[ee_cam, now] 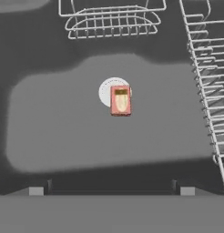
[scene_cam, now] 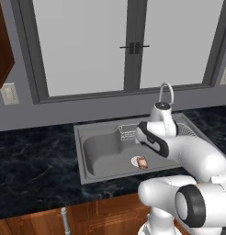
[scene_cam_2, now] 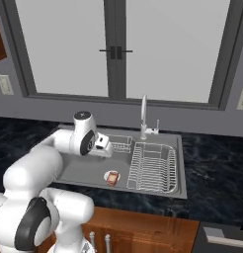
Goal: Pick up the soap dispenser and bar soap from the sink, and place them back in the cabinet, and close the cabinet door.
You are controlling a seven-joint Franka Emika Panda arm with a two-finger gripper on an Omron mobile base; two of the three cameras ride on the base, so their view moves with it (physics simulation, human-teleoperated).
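The gripper (ee_cam: 111, 190) hangs above the sink (ee_cam: 50, 136) with its two fingertips (ee_cam: 36, 191) spread wide apart and nothing between them. Below it, on the basin floor, the bar soap (ee_cam: 120, 100) lies partly over the small white round drain (ee_cam: 108, 90). The wire dish rack (ee_cam: 209, 82) stands beside it, the small wire basket (ee_cam: 111, 20) beyond.

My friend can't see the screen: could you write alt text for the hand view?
Looking down into a grey sink, a reddish bar soap lies on the basin floor, overlapping a small white disc. A small wire basket sits beyond it, a dish rack to one side, and the open gripper hangs above.
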